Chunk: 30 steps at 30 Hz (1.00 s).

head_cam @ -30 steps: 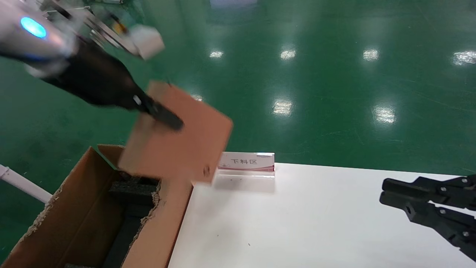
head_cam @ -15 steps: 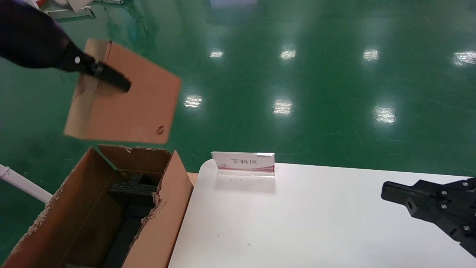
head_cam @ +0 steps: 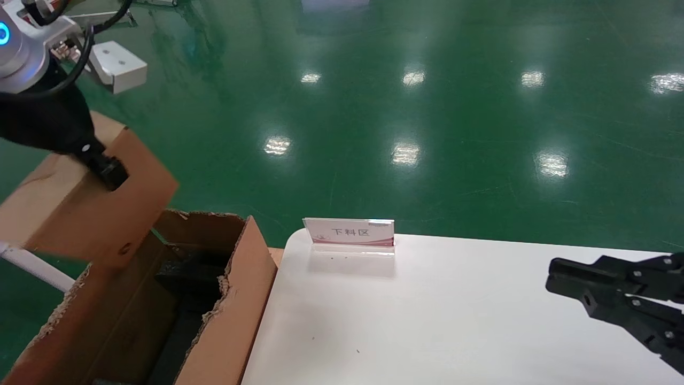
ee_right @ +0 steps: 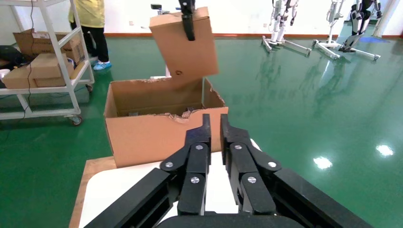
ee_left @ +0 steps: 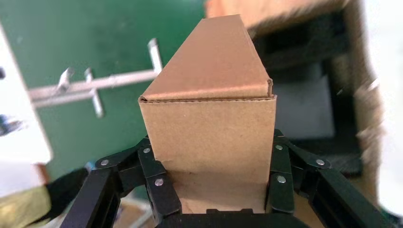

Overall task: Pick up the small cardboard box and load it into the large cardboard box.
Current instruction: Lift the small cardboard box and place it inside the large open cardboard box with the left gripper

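Note:
My left gripper (head_cam: 109, 174) is shut on the small cardboard box (head_cam: 80, 214), gripping its top end. The box hangs tilted over the far left corner of the large cardboard box (head_cam: 235, 299), with its lower corner at the rim. The small box has a dark round mark near its lower corner. In the left wrist view the small box (ee_left: 209, 128) sits between the fingers of the left gripper (ee_left: 213, 147), with the large box (ee_left: 361, 95) and its black foam (ee_left: 304, 104) beyond. The right wrist view shows the small box (ee_right: 185, 45) above the large box (ee_right: 157, 135). My right gripper (head_cam: 553, 272) is parked shut over the table's right side.
The white table (head_cam: 427, 321) holds a small sign stand (head_cam: 350, 232) near its far edge. Black foam blocks (head_cam: 187, 272) lie inside the large box. A white pipe (head_cam: 32, 264) runs left of it. A shelf trolley (ee_right: 43, 71) and a person (ee_right: 92, 23) stand farther off.
My left gripper has carried the small box leftward from above the table edge, up and then down over the large box's far left corner. The right gripper has barely moved.

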Available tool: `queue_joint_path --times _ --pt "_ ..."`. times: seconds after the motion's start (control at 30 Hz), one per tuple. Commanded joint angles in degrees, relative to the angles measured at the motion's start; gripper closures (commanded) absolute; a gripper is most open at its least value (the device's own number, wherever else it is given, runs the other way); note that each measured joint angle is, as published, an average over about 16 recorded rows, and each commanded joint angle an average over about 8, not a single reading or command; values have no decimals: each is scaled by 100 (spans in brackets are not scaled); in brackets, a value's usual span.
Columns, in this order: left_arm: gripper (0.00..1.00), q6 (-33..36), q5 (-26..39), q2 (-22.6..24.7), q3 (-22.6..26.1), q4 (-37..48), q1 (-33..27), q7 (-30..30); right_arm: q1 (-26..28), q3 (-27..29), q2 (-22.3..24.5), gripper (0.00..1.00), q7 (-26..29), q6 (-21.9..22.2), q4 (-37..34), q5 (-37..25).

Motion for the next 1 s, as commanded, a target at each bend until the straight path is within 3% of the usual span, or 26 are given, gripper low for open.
queue_joint_path --times 0.03,0.23,0.43,1.0 --pt "100 20 -141 210 379 -6 -101 -103 0 0 0 0 0 0 0 0" --pt "100 42 -458 453 1032 210 -42 -212 0 0 0 0 0 0 0 0" --pt "100 34 -704 397 1375 588 143 -113 0 0 0 0 0 0 0 0" --pt "100 -371 -1084 -99 1356 1954 669 836 0 0 0 0 0 0 0 0"
